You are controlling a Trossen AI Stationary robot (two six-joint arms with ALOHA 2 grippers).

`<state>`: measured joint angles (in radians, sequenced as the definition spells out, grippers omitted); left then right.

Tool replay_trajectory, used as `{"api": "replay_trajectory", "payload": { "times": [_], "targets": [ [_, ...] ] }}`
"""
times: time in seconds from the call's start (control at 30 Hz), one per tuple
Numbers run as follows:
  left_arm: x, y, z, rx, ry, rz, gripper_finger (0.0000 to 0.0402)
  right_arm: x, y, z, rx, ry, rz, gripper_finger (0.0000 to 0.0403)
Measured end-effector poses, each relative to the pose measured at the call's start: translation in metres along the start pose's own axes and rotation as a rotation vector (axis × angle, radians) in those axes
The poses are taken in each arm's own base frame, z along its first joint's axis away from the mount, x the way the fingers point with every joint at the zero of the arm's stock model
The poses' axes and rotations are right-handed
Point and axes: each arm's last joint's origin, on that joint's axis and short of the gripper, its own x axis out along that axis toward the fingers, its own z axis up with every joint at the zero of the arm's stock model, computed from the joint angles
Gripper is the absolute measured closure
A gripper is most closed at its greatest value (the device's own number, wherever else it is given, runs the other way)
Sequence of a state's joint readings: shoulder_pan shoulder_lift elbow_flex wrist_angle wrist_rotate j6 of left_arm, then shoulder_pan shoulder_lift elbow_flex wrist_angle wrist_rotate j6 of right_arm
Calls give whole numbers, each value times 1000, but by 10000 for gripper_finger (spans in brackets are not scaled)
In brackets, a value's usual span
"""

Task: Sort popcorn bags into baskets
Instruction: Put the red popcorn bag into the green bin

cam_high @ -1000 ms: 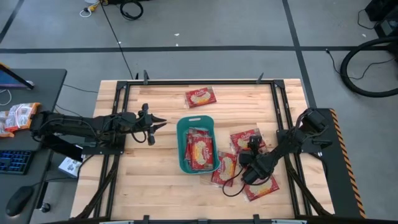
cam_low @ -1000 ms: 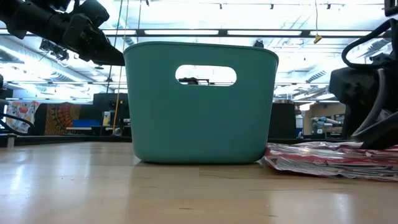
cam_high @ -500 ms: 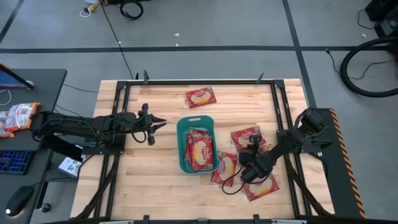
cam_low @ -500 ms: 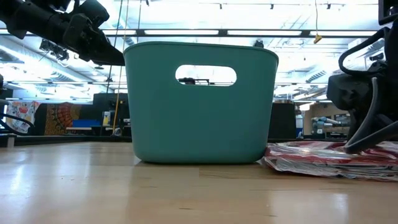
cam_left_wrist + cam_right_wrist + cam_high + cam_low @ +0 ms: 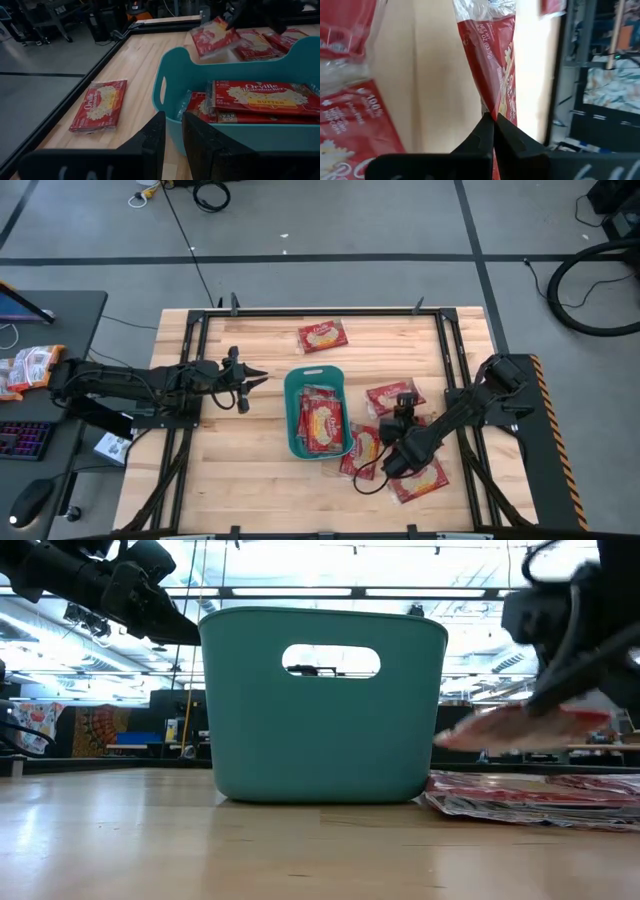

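Popcorn bag (image 5: 388, 399), a flat glossy red packet, hangs lifted off the wooden tabletop (image 5: 250, 465) right of centre, pinched in the right gripper (image 5: 493, 121) (jaws clenched on its edge) beside the teal plastic bin (image 5: 291, 420); left gripper (image 5: 258, 378), jaws slightly apart and holding nothing, hovers centre-left

One camera looks straight down on the whole pale wooden counter (image 5: 250, 470). Another sits at counter height, close before the teal plastic rectangular bin (image 5: 323, 705), which the overhead and left wrist cameras also show.
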<state>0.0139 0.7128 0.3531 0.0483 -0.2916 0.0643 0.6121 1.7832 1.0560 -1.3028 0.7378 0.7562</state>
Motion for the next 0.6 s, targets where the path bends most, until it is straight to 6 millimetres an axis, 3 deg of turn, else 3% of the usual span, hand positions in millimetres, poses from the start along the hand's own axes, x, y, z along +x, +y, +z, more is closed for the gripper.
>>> {"api": "replay_trajectory", "payload": {
  "times": [0.17, 0.3, 0.47, 0.6],
  "targets": [
    [0, 0, 0, 0, 0, 0, 333, -21, -16, 14, -38, -40, -44, 399],
    [0, 0, 0, 0, 0, 0, 333, -36, -23, 28, -164, -137, -81, 400],
    [0, 0, 0, 0, 0, 0, 333, -45, -26, 41, -350, -258, -187, 400],
    [0, 0, 1, -2, -7, 0, 333, -51, -29, 48, -389, -306, -243, 400]
  ]
}}
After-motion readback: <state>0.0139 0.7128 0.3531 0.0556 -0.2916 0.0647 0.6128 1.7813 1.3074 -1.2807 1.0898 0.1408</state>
